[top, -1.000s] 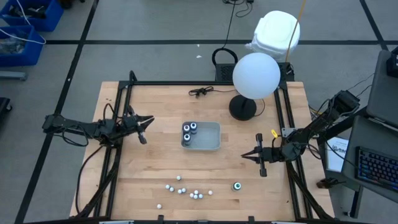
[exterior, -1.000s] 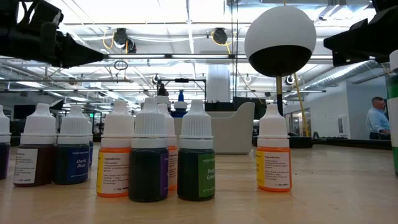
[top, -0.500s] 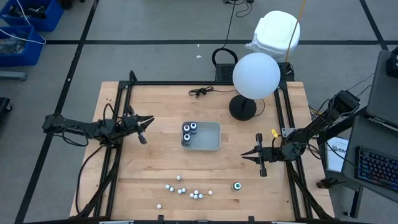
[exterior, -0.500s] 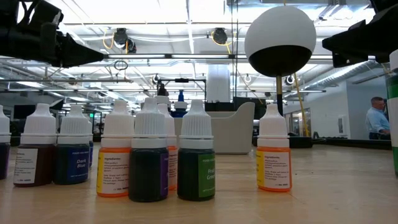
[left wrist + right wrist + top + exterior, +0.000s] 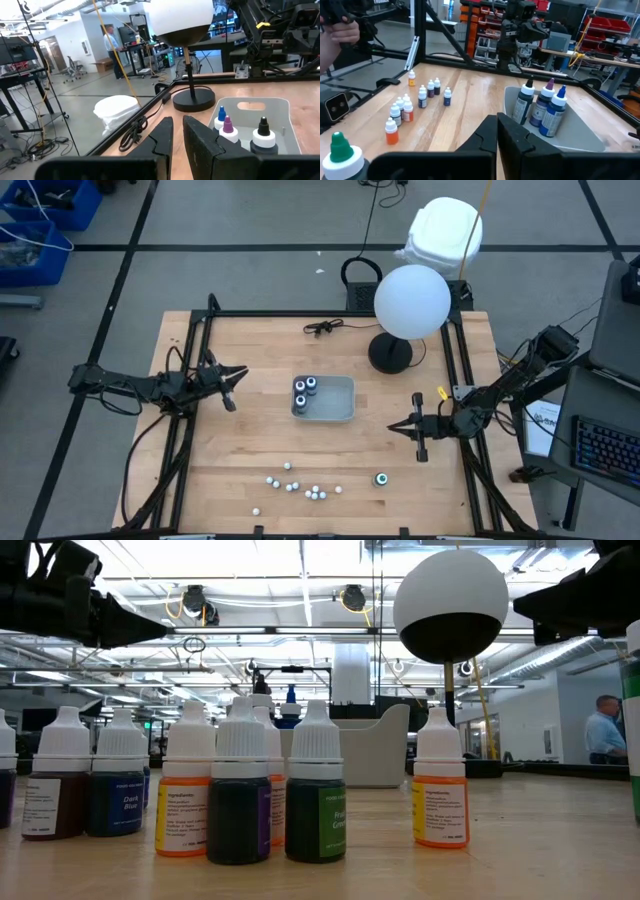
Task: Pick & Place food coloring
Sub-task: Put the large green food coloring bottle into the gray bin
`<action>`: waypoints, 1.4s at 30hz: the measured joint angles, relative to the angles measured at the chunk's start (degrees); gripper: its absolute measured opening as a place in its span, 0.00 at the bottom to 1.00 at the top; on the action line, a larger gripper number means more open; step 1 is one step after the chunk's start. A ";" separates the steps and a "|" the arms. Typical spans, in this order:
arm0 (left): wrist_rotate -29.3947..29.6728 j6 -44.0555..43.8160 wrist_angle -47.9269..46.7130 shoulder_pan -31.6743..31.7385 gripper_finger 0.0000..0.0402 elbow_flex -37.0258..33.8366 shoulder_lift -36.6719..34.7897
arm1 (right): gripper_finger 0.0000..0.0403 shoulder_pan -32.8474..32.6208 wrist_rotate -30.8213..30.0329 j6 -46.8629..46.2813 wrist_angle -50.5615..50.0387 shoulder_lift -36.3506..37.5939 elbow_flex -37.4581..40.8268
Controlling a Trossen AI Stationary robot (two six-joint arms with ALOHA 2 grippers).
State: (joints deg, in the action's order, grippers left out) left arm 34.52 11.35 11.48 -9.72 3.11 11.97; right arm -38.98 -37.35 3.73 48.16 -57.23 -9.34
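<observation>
Wood table w/ black frame rails down both sides. Grey tray sits near the middle. White globe lamp's round black base stands toward the back, black cable lies just beside it. Cluster of tiny white-capped bottles along the front edge; one teal-topped bottle stands apart, to their right.

Three dark nozzle-topped bottles stand in the grey rectangular tray's left end; tiny white-capped bottles cluster before it
</observation>
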 joint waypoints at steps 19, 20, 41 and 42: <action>-0.13 -3.55 0.79 -0.02 0.13 0.00 0.01 | 0.06 -1.27 0.67 -1.09 -4.90 -4.86 -8.93; -0.15 -4.08 0.78 -0.02 0.13 0.00 0.02 | 0.09 -1.26 -0.01 -0.36 -4.87 -5.66 -9.81; -0.13 -8.23 0.60 -0.02 0.13 0.00 0.00 | 0.62 -4.61 15.03 -11.05 -18.15 -13.98 -21.81; -0.13 -8.50 0.62 -0.01 0.13 0.00 0.01 | 0.62 -4.66 15.10 -11.20 -18.52 -14.60 -21.81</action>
State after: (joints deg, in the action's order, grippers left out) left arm 34.39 2.84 12.09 -9.73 3.11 11.98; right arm -43.64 -22.25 -7.47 29.64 -71.83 -31.16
